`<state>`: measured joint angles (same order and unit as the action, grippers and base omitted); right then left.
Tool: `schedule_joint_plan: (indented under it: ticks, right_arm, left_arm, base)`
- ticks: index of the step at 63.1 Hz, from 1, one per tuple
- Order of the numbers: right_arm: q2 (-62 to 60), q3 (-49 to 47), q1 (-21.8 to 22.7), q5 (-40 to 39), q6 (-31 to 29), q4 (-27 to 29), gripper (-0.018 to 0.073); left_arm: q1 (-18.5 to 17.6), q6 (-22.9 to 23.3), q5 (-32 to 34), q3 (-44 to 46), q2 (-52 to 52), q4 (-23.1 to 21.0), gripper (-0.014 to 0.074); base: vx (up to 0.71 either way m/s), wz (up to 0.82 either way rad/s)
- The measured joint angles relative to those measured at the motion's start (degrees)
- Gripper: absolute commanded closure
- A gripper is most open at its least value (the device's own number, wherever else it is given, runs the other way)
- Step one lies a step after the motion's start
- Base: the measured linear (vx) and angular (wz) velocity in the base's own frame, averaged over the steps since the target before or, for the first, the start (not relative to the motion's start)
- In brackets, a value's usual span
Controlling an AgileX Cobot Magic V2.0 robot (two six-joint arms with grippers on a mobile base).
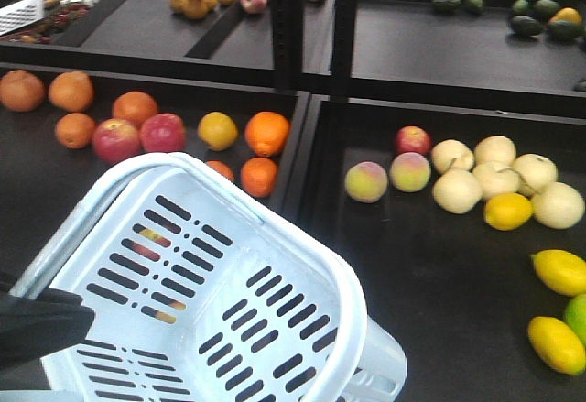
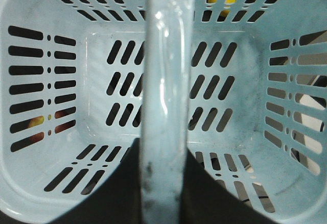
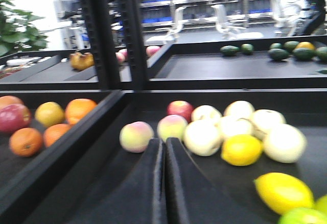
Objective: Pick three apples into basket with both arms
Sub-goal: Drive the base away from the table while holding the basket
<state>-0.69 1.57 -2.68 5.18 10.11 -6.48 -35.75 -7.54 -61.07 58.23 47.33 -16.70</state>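
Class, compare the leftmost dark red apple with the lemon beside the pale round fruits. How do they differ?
The apple is dark red, the lemon bright yellow. The apple is round, the lemon oval. The apple lies among oranges on the left, the lemon on the right. Both rest on the black shelf.

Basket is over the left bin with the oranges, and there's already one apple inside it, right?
Not quite: the basket is empty. The left wrist view shows its slotted bottom bare; the red patches are fruit outside, seen through the slots. It is over the left bin with the oranges.
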Motion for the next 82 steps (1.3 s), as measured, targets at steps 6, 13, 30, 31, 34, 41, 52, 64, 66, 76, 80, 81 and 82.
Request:
schedule_joint_plan:
  ticks: [6,13,30,31,34,41,52,64,66,76,80,81,82]
  right_arm:
    - [0.00,0.00,0.00,0.00,0.00,0.00,0.0564]
    - [0.00,0.00,0.00,0.00,0.00,0.00,0.0564]
    - [0.00,0.00,0.00,0.00,0.00,0.00,0.0564]
    - [0.00,0.00,0.00,0.00,0.00,0.00,0.0564]
    - [0.00,0.00,0.00,0.00,0.00,0.00,0.0564]
    - [0.00,0.00,0.00,0.00,0.00,0.00,0.0564]
    - [0.00,0.00,0.00,0.00,0.00,0.00,0.0564]
    - [0.00,0.00,0.00,0.00,0.00,0.00,0.0564]
    - [0.00,0.00,0.00,0.00,0.00,0.00,0.0564]
    - [0.00,0.00,0.00,0.00,0.00,0.00,0.0564]
    - [0.00,0.00,0.00,0.00,0.00,0.00,0.0564]
    - [0.00,0.00,0.00,0.00,0.00,0.00,0.0564]
    - [0.00,0.00,0.00,0.00,0.00,0.00,0.0564]
  left_arm:
    - [0.00,0.00,0.00,0.00,0.00,0.00,0.0603]
    - [0.00,0.00,0.00,0.00,0.00,0.00,0.0603]
    - [0.00,0.00,0.00,0.00,0.00,0.00,0.0603]
    - [0.00,0.00,0.00,0.00,0.00,0.00,0.0603]
    - [0.00,0.00,0.00,0.00,0.00,0.00,0.0603]
    - [0.00,0.00,0.00,0.00,0.00,0.00,0.0603]
    - [0.00,0.00,0.00,0.00,0.00,0.00,0.0603]
    - [0.00,0.00,0.00,0.00,0.00,0.00,0.0603]
    - [0.00,0.00,0.00,0.00,0.00,0.00,0.0603]
    - [0.00,0.00,0.00,0.00,0.00,0.00,0.0603]
    - [0.00,0.00,0.00,0.00,0.00,0.00,0.0603]
    - [0.00,0.00,0.00,0.00,0.00,0.00,0.0603]
    - [0.00,0.00,0.00,0.00,0.00,0.00,0.0603]
  base:
    - [-0.10,0.39]
    - [-0.11,0.42]
    - [-0.12,0.47]
    - [-0.13,0.51]
    - [-0.13,0.52]
    - [-0.14,0.55]
    - [-0.15,0.59]
    - [-0.16,0.62]
    - [-0.16,0.64]
    - [-0.16,0.64]
    - [-0.16,0.63]
    - [-0.16,0.63]
    - [-0.16,0.62]
